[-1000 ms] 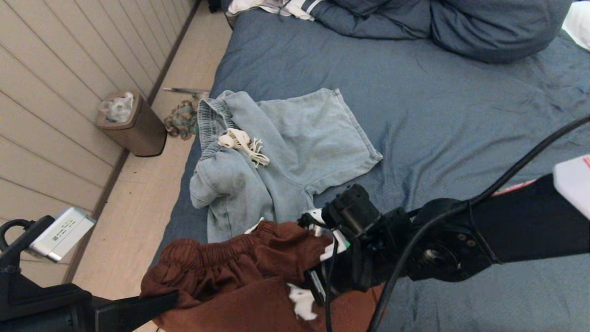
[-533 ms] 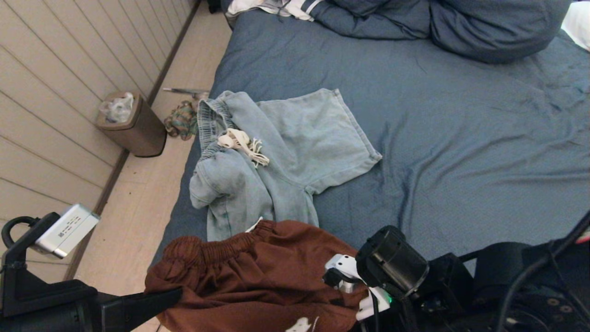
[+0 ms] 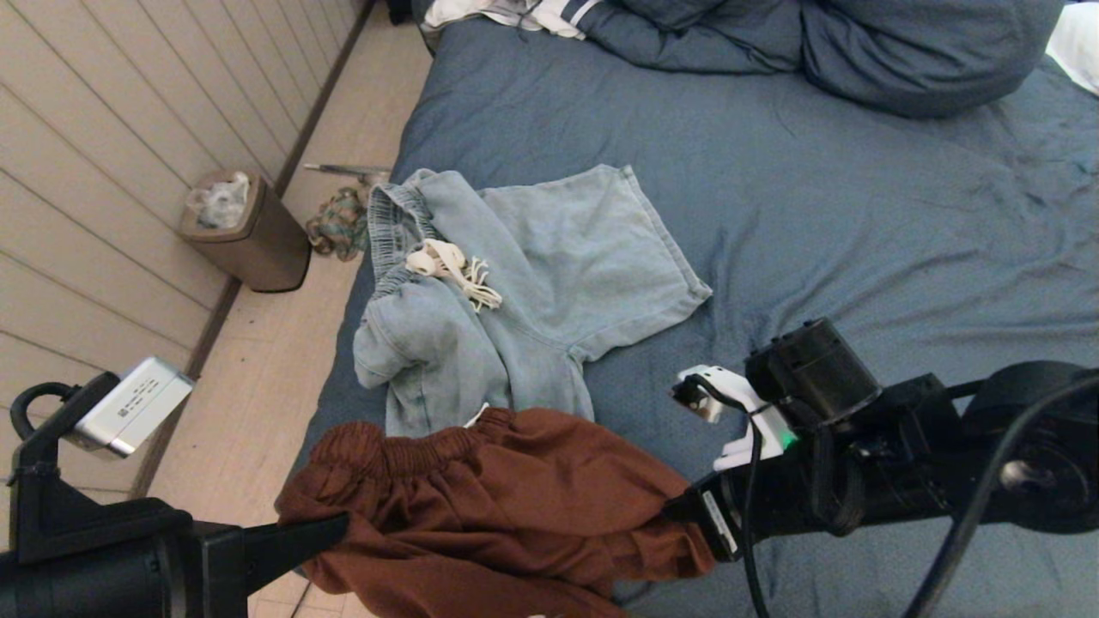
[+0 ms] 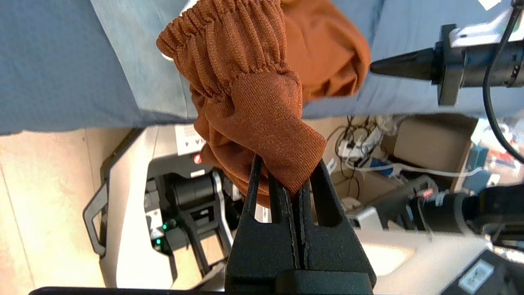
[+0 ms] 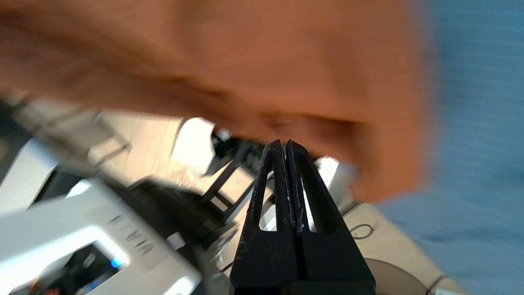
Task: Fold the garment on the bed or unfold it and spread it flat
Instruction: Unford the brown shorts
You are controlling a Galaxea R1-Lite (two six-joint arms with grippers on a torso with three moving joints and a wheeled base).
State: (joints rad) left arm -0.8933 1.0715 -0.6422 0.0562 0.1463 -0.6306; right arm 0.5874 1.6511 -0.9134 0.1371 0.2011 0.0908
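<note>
Brown shorts (image 3: 498,506): bunched at the near edge of the bed (image 3: 859,215), partly hanging off.
Left gripper (image 4: 292,186): clamped on a fold by the waistband.
Right gripper (image 3: 678,511): fingers together, empty, tip touching the shorts' right side.
Change: the right arm has swung back off the cloth, so spreading looks barely begun.
Bin (image 3: 249,232): on the floor, holding crumpled plastic.
Blue shorts (image 3: 524,292): just beyond.

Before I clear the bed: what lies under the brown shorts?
The brown shorts overlap the lower hem of the light-blue shorts, with the bed cover beneath. The left gripper pinches one of its ends. Anything else beneath it is covered.
</note>
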